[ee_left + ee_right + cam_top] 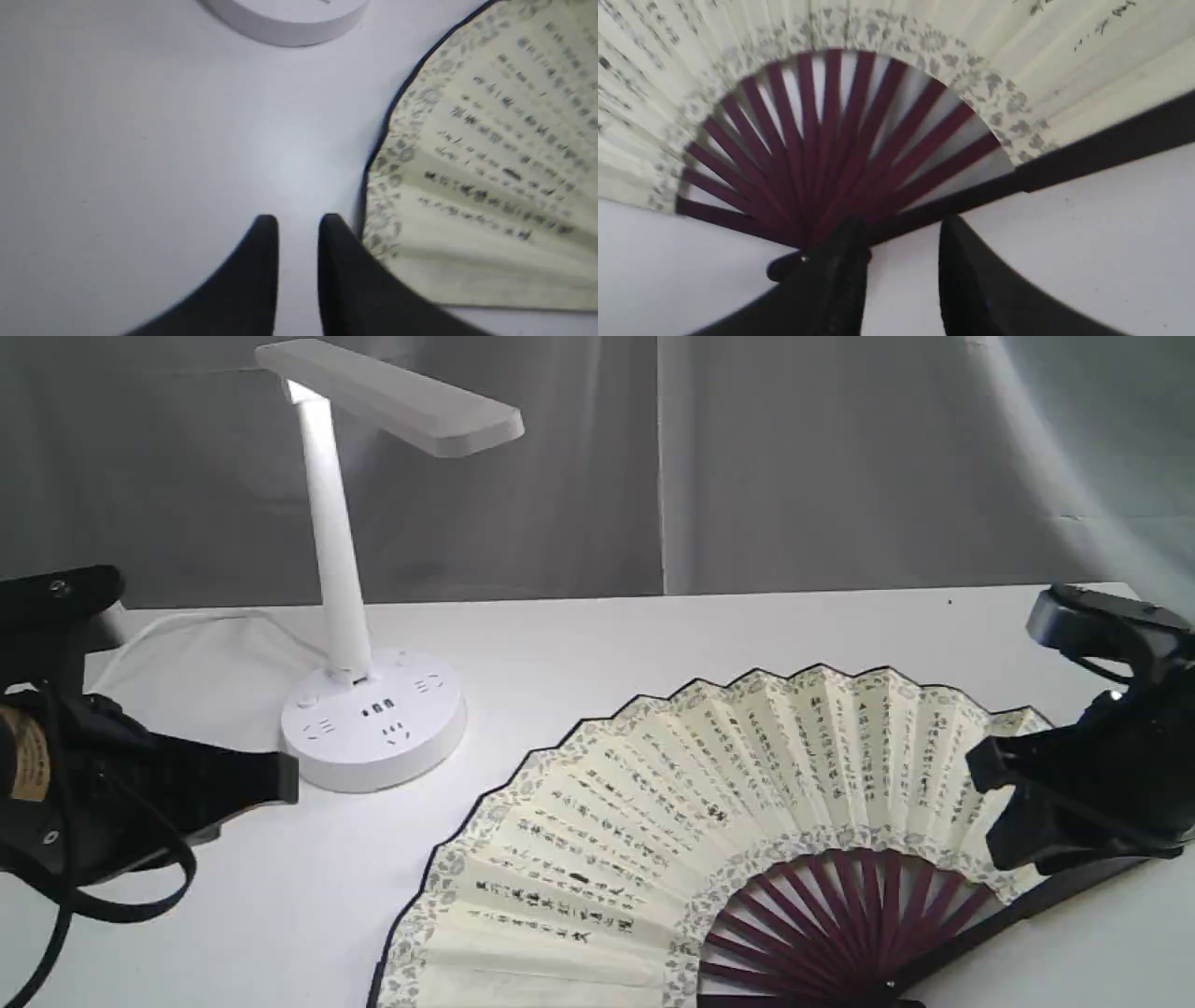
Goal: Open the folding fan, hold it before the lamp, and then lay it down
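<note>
The folding fan (709, 803) lies spread wide on the white table, cream pleats with black calligraphy, maroon ribs (822, 140) meeting at the pivot near the front edge. The lamp (341, 569) stands upright at the back left, its round base (285, 18) beyond the fan's left border (490, 163). My left gripper (289, 782) hovers well above the table, left of lamp base and fan, touching neither; its fingertips (299, 221) stand a narrow gap apart with nothing between them. Over the fan's right guard, my right gripper (994, 807) is open; in the wrist view (901, 224) it hangs just past the pivot.
The lamp's white cord (187, 621) trails off to the back left. Behind the table (653, 635) hangs a grey cloth backdrop. The fan's lower left edge runs past the bottom of the exterior view.
</note>
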You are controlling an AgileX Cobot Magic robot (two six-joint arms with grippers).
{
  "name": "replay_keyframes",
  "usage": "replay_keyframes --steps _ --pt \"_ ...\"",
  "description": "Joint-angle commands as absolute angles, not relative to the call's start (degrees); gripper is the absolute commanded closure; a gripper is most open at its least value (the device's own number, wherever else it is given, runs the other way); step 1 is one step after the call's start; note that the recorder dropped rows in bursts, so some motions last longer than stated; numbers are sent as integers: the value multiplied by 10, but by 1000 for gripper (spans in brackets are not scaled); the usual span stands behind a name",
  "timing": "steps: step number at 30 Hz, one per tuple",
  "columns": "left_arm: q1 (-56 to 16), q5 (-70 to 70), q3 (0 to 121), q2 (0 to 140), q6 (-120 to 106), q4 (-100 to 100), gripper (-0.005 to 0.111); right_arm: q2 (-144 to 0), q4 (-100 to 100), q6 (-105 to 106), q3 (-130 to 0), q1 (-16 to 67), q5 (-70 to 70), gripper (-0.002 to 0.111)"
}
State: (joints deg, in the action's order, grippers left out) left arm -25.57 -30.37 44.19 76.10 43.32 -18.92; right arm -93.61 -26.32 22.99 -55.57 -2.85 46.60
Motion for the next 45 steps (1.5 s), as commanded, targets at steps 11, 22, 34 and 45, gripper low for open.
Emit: replay_keyframes --steps 11,22,34,45 --pt "-118 -407 456 757 243 -71 107 -892 -97 86 -565 63 472 84" --pt "-55 -499 456 757 146 -33 107 -867 -81 68 -565 59 479 86" --pt "-55 -514 451 757 145 -40 107 -867 0 3 -565 59 545 108" --pt "-55 -516 446 757 149 -36 107 -867 3 3 -565 -20 556 108"
